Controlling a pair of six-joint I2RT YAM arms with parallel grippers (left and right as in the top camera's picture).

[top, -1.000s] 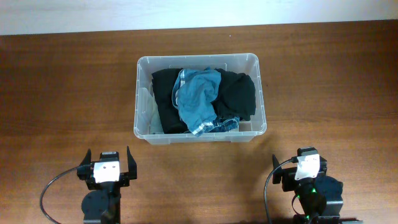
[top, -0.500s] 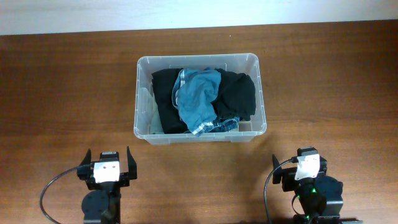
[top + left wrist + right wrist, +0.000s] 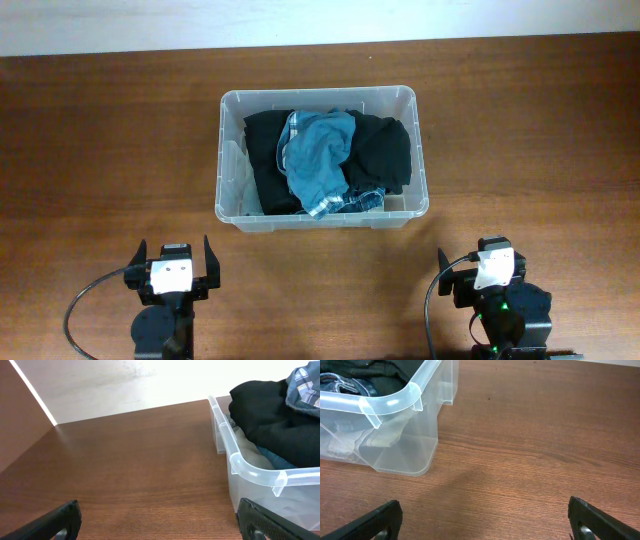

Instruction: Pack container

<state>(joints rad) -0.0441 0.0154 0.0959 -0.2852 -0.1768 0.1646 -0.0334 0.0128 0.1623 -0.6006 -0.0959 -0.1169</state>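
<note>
The left gripper [image 3: 175,244] stood with its jaws spread wide and nothing between them, low over the wooden table [image 3: 100,150], on the near side of the container [image 3: 222,150] and off its left corner. The right gripper [image 3: 484,515] was equally wide and empty, on the near side of the container and off its right corner. Both were well apart from it, with bare wood between each gripper and the container's near wall. The one container, a clear plastic bin with rounded corners and a thick rim, sat at the middle of the table with open wood on all four sides; the table's far edge ran behind it against a pale wall [image 3: 300,20]. Inside lay a heap of clothes: black fabric [image 3: 385,150] filling most of the bin, one blue garment [image 3: 318,155] on top of it, and a checked blue piece [image 3: 345,203] at the near wall. Whether the black was one garment or two could not be told. A pale patch [image 3: 387,435] showed through the bin's corner in the right wrist view, cloth or label unclear, and nothing on it was legible.
</note>
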